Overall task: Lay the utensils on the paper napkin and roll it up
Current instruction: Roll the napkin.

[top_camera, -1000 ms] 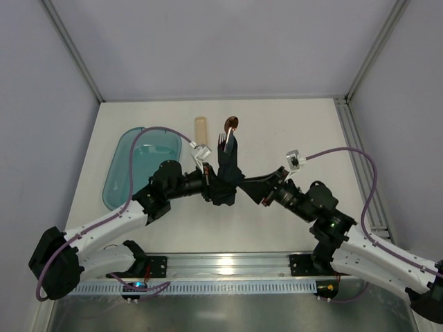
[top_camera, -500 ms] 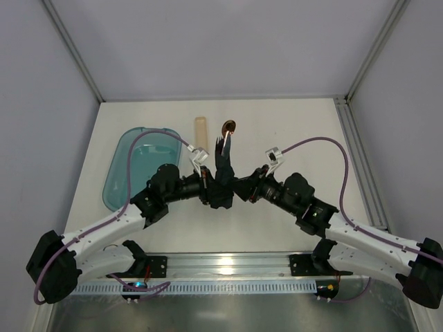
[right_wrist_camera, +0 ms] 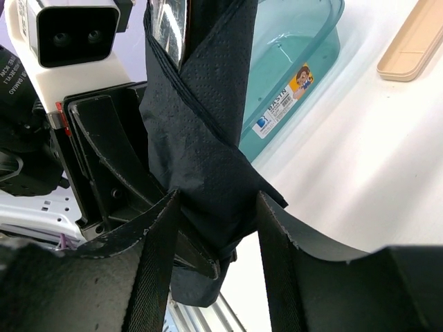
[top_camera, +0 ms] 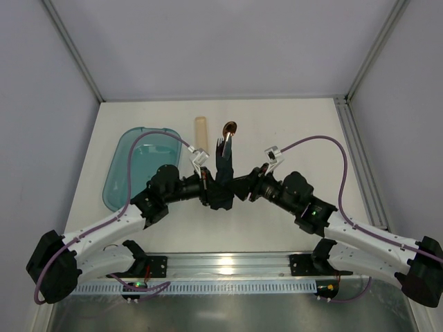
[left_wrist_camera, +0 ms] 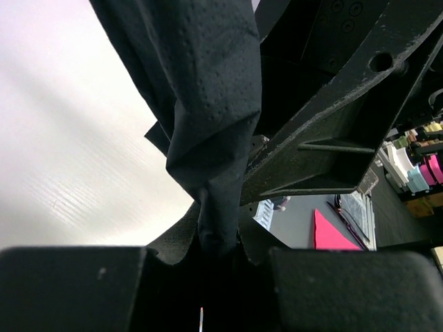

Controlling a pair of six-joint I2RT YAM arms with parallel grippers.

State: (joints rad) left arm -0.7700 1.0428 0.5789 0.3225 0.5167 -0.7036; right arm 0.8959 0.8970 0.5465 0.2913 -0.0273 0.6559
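Where both claws meet above the surface [top_camera: 297, 138], paper napkin [top_camera: 223, 169] wraps utensils [top_camera: 228, 127]: left claw [left_wrist_camera: 208, 249] pinches its tail, right claw [right_wrist_camera: 216, 207] is part open around mid-roll. Likely soft, tearable; best gripped over the metal.

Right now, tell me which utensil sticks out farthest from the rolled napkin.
The spoon: its copper oval bowl reaches past the fork tines above the dark napkin.

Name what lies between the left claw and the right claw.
The paper napkin, wrapped round the utensils, stands between them, clearest in the top view.
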